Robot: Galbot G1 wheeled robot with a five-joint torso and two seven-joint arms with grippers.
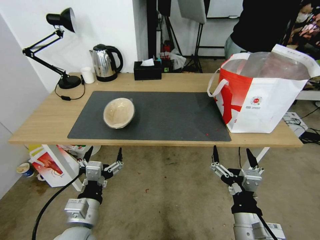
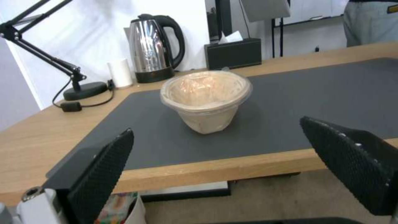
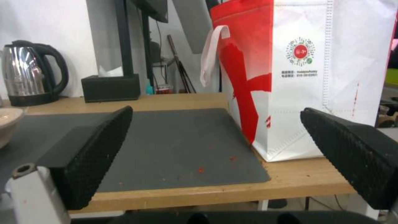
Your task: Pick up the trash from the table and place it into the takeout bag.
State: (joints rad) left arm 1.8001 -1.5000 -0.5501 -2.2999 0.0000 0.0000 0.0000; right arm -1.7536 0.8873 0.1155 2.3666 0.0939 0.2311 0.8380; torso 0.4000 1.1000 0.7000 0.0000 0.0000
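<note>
One piece of trash, a tan paper bowl with a clear cover, stands on the left half of the dark grey mat on the light-wood table. The left wrist view shows the bowl beyond my left fingers. The white-and-red takeout bag stands open at the table's right end, clear plastic lining showing. My left gripper hangs open below the table's front edge, short of the bowl. My right gripper is open at the same height, facing the bag.
Along the table's back edge stand a black desk lamp, a small white cup, a steel kettle and a black tissue box. Red crumbs dot the mat. A red-and-white carton sits on the floor at left.
</note>
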